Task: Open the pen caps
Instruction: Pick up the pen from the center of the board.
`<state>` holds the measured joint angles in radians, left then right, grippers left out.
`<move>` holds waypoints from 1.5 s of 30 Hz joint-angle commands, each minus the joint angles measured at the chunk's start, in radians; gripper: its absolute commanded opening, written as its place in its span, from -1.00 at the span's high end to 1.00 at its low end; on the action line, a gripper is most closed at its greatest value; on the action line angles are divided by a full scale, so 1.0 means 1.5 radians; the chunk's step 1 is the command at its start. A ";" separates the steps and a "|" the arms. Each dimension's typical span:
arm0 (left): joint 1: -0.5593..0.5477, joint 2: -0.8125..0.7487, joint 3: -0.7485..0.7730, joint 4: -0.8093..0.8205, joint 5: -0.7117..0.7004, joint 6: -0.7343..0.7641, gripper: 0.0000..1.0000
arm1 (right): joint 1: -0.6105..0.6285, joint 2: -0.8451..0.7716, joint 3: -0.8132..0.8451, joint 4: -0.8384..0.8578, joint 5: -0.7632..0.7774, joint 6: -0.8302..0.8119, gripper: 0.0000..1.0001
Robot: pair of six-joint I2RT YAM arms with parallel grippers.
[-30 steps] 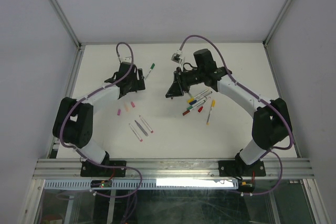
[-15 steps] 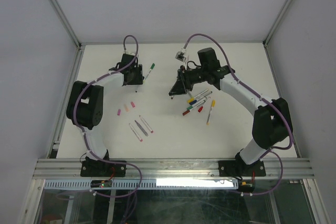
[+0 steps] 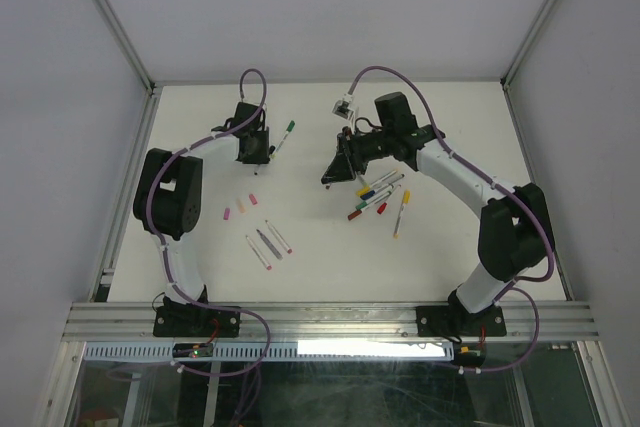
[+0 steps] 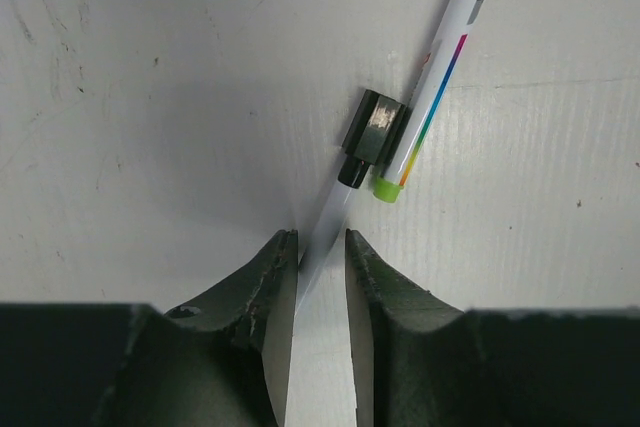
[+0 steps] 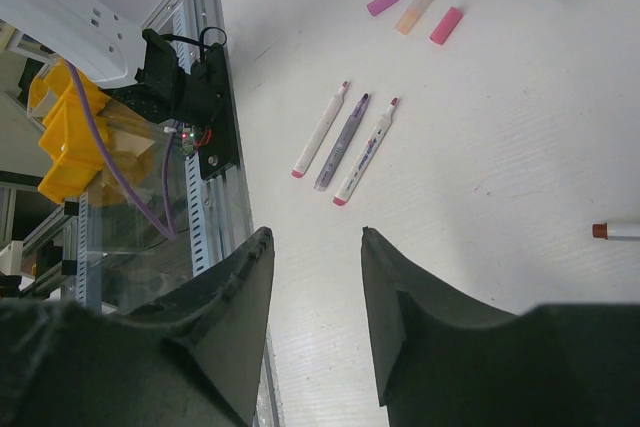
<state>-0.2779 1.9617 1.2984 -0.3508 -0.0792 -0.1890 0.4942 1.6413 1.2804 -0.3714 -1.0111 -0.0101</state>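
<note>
Your left gripper [image 4: 320, 239] has its fingers either side of the pale barrel, not yet closed, of a pen [image 4: 328, 215], low on the shaft, so the black cap [image 4: 375, 129] stands clear beyond the fingertips. That placing looks deliberate. Once the barrel is pinched and the cap left free, the other arm has something to pull against.

The cap is short, glossy and faceted, and wider than the barrel. A narrower black collar sits where it meets the shaft, and it looks fully seated, not yet opened. The pen still rests on the table [image 3: 450, 117].

Just beside the cap, touching or nearly so, lies a green-ended pen [image 4: 440, 77]. It is white with a rainbow stripe, and it could be nudged when the cap comes away. All of this sits in the far left part of the table.

Your right gripper [image 5: 315, 307] is part open with nothing between its fingers. It hangs right of centre, well apart from the black cap, so it has to cross leftward before any pull.

Its camera looks over the near left area. Three loose caps [image 5: 414, 12], two pink and one peach, lie there in a short row. Three pens [image 5: 342, 142] lie side by side nearer you. A cluster of capped pens [image 3: 375, 192] waits just right of that gripper, apparently untouched.
</note>
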 commanded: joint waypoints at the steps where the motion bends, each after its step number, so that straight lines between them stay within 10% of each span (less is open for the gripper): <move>1: 0.000 0.000 0.018 -0.001 0.000 0.010 0.51 | -0.002 -0.009 0.025 0.008 -0.017 -0.011 0.14; 32: 0.000 -0.007 0.015 -0.037 -0.046 -0.005 0.74 | -0.002 -0.012 0.017 0.025 -0.041 0.010 0.14; 45: -0.001 -0.242 -0.086 0.056 0.005 -0.069 1.00 | -0.002 -0.033 -0.014 0.088 -0.081 0.050 0.14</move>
<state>-0.2779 1.7676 1.2251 -0.3832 -0.1326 -0.2420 0.4942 1.6413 1.2770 -0.3347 -1.0695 0.0242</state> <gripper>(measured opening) 0.057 0.430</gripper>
